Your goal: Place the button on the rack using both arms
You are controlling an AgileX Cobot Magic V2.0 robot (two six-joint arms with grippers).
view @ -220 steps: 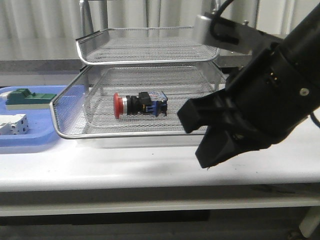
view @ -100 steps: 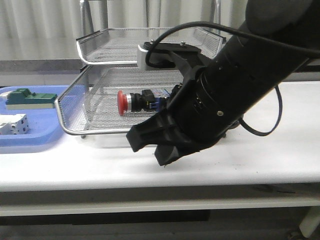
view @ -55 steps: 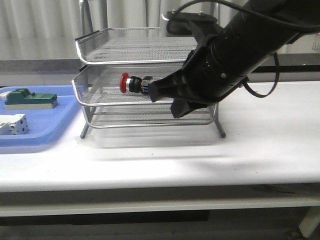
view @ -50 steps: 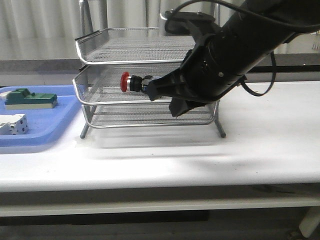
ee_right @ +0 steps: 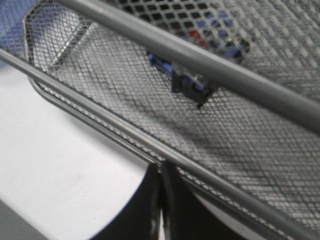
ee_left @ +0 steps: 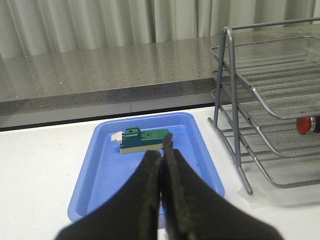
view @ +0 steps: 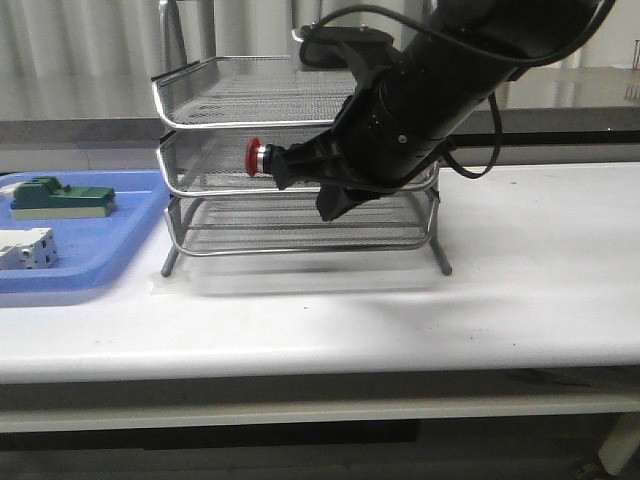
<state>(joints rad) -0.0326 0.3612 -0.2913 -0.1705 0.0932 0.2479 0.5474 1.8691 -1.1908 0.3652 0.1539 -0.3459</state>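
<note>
The silver wire-mesh rack point(view: 210, 110) stands mid-table. The button point(view: 256, 156) lies on its side in the middle tier, red head to the left, the rest hidden behind my right arm. My right gripper point(view: 330, 207) is shut and empty, right at the front of that tier. In the right wrist view its tips point(ee_right: 161, 171) are at the tier's front rim point(ee_right: 100, 112), with the button point(ee_right: 190, 82) seen through the mesh beyond. My left gripper point(ee_left: 162, 150) is shut and empty above the table near the blue tray. The rack point(ee_left: 260, 95) and the button's head point(ee_left: 306, 124) are to its side.
A flat blue tray point(view: 90, 255) sits left of the rack and holds a green block point(view: 60, 196) and a white boxy component point(view: 25, 247). The tray point(ee_left: 107, 185) and green block point(ee_left: 145, 141) also show in the left wrist view. A grey counter and curtains run behind.
The middle tier, pulled far out earlier, has slid back in under the top tier with the button in it. My right gripper moved back with its front rim.
</note>
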